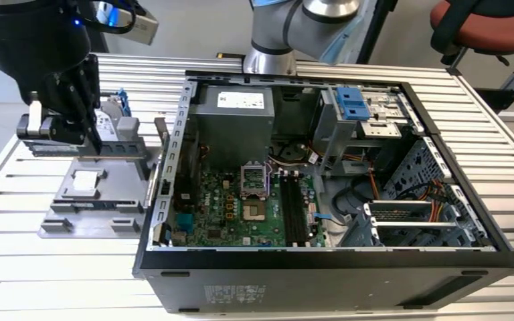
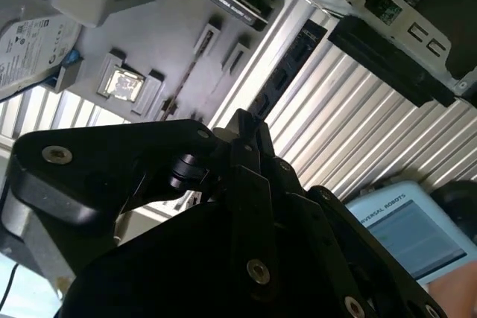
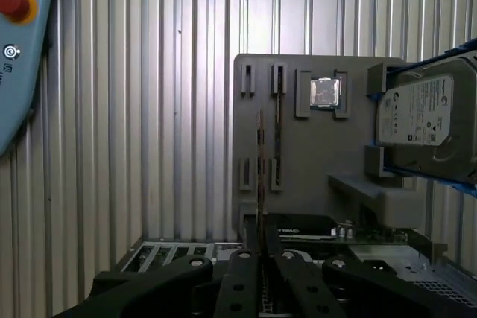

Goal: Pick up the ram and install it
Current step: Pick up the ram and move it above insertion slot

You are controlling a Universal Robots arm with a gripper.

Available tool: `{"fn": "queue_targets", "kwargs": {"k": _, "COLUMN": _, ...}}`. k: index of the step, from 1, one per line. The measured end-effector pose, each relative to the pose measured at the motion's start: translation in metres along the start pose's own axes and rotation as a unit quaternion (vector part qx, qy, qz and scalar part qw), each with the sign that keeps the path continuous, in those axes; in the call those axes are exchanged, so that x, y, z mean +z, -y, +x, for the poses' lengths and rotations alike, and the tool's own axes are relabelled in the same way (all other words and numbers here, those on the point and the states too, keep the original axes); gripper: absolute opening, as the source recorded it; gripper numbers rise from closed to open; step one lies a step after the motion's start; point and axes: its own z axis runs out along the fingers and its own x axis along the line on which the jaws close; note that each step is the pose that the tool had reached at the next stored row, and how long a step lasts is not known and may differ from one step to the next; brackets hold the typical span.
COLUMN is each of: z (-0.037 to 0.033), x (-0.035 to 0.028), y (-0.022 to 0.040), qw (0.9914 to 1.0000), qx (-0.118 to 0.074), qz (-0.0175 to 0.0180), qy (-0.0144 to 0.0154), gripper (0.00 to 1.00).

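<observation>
Starting with the exterior view: the gripper (image 1: 92, 142) stands at the exterior view's left, over the gray holder tray (image 1: 88, 217) just beside the open computer case (image 1: 328, 281). The ram (image 1: 110, 156) lies level in its grasp, above the tray. First wrist view: both fingers (image 3: 242, 269) are pressed onto the ram's thin edge. A hard drive (image 3: 421, 121) sits on the tray. Second wrist view: the gripper body hangs over that tray.
</observation>
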Motion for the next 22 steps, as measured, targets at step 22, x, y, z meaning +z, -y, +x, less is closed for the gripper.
{"fn": "queue_targets", "kwargs": {"k": 22, "z": -0.0003, "x": -0.0032, "y": 0.0536, "qw": 1.00000, "qx": 0.000, "qz": -0.0004, "qy": 0.0000, "gripper": 0.00}}
